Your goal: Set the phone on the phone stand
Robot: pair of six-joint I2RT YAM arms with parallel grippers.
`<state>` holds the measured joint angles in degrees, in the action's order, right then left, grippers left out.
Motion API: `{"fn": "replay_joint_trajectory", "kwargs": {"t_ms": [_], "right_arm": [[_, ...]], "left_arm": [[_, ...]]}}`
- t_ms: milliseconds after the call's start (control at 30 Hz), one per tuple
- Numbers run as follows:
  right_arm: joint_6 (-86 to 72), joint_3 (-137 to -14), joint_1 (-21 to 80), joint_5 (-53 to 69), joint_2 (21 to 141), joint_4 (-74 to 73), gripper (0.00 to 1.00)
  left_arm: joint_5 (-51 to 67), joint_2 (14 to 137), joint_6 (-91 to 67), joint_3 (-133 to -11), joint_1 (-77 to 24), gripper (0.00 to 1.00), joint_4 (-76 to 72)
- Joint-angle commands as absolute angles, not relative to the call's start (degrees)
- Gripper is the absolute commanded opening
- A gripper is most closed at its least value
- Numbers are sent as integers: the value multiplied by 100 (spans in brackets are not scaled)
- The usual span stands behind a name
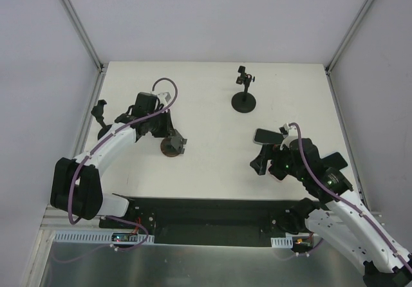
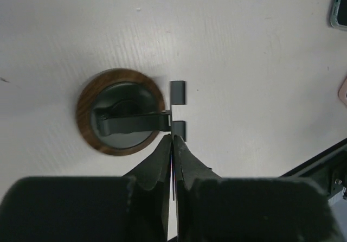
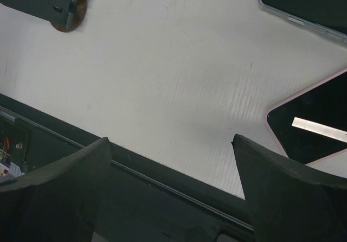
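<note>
A phone stand with a round wooden-rimmed base (image 1: 170,147) stands left of centre; it shows in the left wrist view (image 2: 119,112). My left gripper (image 1: 172,134) (image 2: 172,140) is shut on the stand's thin upright plate. Three phones lie flat at the right: one in a clear case (image 1: 267,134) (image 3: 309,3), a pink-edged one (image 1: 259,161) (image 3: 314,125) and one partly behind my right arm. My right gripper (image 1: 275,170) (image 3: 171,144) is open and empty, well above the table beside the pink-edged phone, touching no phone.
A black stand with a round base (image 1: 244,100) stands at the back centre. A small black clip stand (image 1: 100,114) sits at the left edge. The table's dark near edge (image 3: 162,182) runs just under my right fingers.
</note>
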<state>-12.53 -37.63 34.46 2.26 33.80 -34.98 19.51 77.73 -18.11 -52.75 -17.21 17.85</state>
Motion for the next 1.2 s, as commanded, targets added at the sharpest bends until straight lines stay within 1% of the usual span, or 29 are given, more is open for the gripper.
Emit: {"fn": "replay_joint_trajectory", "kwargs": {"t_ms": [0, 133, 167, 233, 267, 433, 467, 500, 533, 567, 600, 633, 667, 700, 733, 767, 800, 867, 933, 967, 1033, 1133, 1167], "right_arm": [[-1345, -3771, 3437, 246, 3401, -3454, 96], [-1388, -3771, 3437, 132, 3419, -3463, 96], [-1450, -3779, 3437, 54, 3419, -3472, 96], [-1529, -3779, 3445, 35, 3463, -3507, 96], [-1529, -3788, 3437, -226, 3480, -3524, 96], [-1828, -4042, 3279, -860, 3752, -3910, 96], [-1906, -4095, 3157, -914, 3823, -3981, 96], [-1994, -4139, 2712, -844, 3971, -4042, 96], [-2039, -4218, 2420, -531, 4034, -4113, 96], [-2065, -4245, 1782, -310, 4182, -4113, 96], [-2109, -4271, 1471, -81, 4262, -4113, 96], [-2162, -4324, 1207, 382, 4324, -4035, 96], [-2171, -4342, 839, 526, 4498, -3982, 96], [-2188, -4368, 731, 606, 4587, -3860, 96], [-2197, -4420, 642, 615, 4701, -3815, 96], [-2197, -4543, 476, 607, 4954, -3806, 96], [-2197, -4596, 379, 633, 5088, -3762, 96], [-2162, -4658, 107, 1018, 5491, -3570, 96], [-2075, -4772, 18, 1334, 5825, -3419, 96], [-2048, -4833, 9, 1458, 6140, -3419, 96], [-2091, -4817, 26, 1817, 6397, -3095, 96], [-2469, -4676, 333, 1724, 6740, -2506, 96], [-2600, -4684, 621, 1610, 6915, -2409, 97]], "left_arm": [[2276, 7945, -1644, -5484, -1986, 0, 1828], [2881, 8042, -1477, -5721, -2276, 0, 1811], [3370, 8094, -1294, -5887, -2450, 0, 1811], [3681, 8305, -1082, -6081, -2679, 0, 1872], [3709, 8375, -846, -6265, -2959, 0, 1985], [3516, 9061, -248, -6959, -3453, 0, 2592], [3420, 9192, -176, -7031, -3506, 0, 2697], [3349, 9254, -106, -7083, -3603, 0, 2846], [3305, 9290, -53, -7162, -3630, 0, 2909], [3270, 9334, -53, -7180, -3656, 0, 2927], [3252, 9334, 78, -7198, -3700, 0, 2970], [3174, 9334, 79, -7216, -3700, 9, 2988], [3095, 9282, 44, -7225, -3700, 19, 2997], [3024, 9229, 9, -7216, -3709, 30, 2997], [3023, 9176, 9, -7207, -3700, 49, 2997], [3006, 9019, 9, -7190, -3700, 64, 2997], [2971, 8913, -191, -7181, -3709, 71, 2997], [2796, 8493, -377, -7128, -3718, 95, 2997], [2629, 8071, -579, -6980, -3735, 97, 2971], [2567, 7607, -632, -6935, -3735, 97, 2953], [2418, 6904, -816, -6751, -3727, 97, 2805], [2627, 6156, -1098, -6540, -3727, 97, 2559], [2941, 6022, -1186, -6452, -3735, 97, 2253]]}}
